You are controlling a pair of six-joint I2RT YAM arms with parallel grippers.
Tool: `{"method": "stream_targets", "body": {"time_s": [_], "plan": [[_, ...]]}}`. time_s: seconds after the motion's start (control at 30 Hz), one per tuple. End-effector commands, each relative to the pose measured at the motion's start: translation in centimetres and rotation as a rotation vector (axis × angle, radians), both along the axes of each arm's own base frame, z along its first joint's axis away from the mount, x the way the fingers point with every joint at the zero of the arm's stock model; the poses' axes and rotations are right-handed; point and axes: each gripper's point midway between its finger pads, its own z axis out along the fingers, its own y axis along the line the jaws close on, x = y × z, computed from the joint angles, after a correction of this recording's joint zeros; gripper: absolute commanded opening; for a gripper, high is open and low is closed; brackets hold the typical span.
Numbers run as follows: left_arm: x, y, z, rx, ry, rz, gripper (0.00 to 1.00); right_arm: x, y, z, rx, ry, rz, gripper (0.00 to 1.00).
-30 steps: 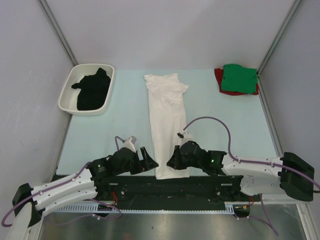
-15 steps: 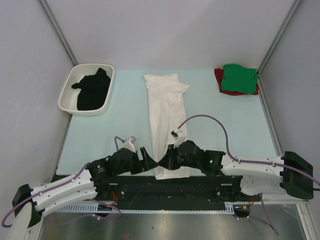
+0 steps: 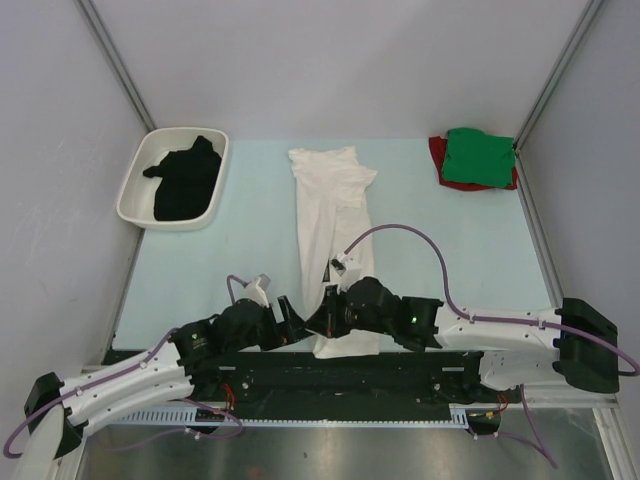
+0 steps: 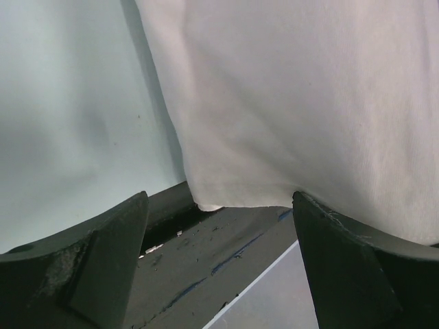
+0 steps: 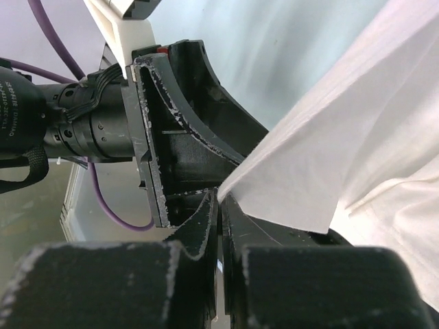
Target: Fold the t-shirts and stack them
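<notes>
We see a pale mint worktop [image 3: 220,260], matte and flat, closed in by plain grey-white walls [image 3: 330,60] on three sides, with slanted metal posts [image 3: 112,60] at the back corners. A black rail [image 3: 350,372] runs along the near edge, with a brushed metal sheet [image 3: 330,450] in front of it.

The white t-shirt [image 3: 335,225] lies down the middle of the worktop as a long narrow strip. Its collar end is far and its hem is at the near edge, hanging just over the rail. The black t-shirt [image 3: 185,180] is bunched inside a white tray [image 3: 128,205] at the far left. The green t-shirt [image 3: 478,155] is folded on top of the red t-shirt [image 3: 436,160] in the far right corner, against the wall.

Both arms are low at the near edge. The left arm [image 3: 150,365] reaches in from the left and the right arm [image 3: 500,328] from the right, and they meet at the hem's left corner. The left jaws are spread wide, and in the wrist view the hem corner sits between them, untouched. The right jaws are pressed together, pinching the hem corner, and the cloth rises off the worktop in a tented fold. A purple cable [image 3: 400,232] loops above the right arm.
</notes>
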Motion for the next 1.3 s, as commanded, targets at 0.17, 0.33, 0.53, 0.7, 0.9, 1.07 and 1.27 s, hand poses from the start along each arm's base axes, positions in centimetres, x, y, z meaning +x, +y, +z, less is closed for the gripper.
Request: {"method": "stream_targets", "body": {"time_s": [0.17, 0.33, 0.53, 0.7, 0.9, 1.07, 1.27], "plan": [[0.0, -0.1, 0.1, -0.016, 0.004, 0.009, 0.9, -0.6, -0.6, 0.8, -0.044, -0.034, -0.016, 0.0], [0.0, -0.4, 0.3, -0.017, 0.0, -0.001, 0.9, -0.4, -2.6, -1.2, -0.154, -0.05, -0.07, 0.0], [0.1, -0.6, 0.5, -0.015, -0.005, -0.007, 0.9, -0.7, -4.4, -3.4, -0.226, -0.046, -0.09, 0.0], [0.2, -0.6, 0.6, -0.017, -0.008, -0.004, 0.91, -1.0, -5.7, -5.7, -0.288, -0.037, -0.104, 0.0], [0.2, -0.6, 0.7, -0.014, -0.007, -0.003, 0.91, -1.6, -7.1, -9.0, -0.354, -0.015, -0.115, 0.0], [0.3, -0.7, 0.8, -0.014, -0.007, -0.006, 0.91, -1.6, -8.0, -10.1, -0.401, -0.021, -0.137, 0.0], [0.0, -0.3, -0.1, 0.022, 0.014, -0.008, 0.9, -0.5, -10.8, -11.0, -0.507, -0.058, -0.218, 0.02]]}}
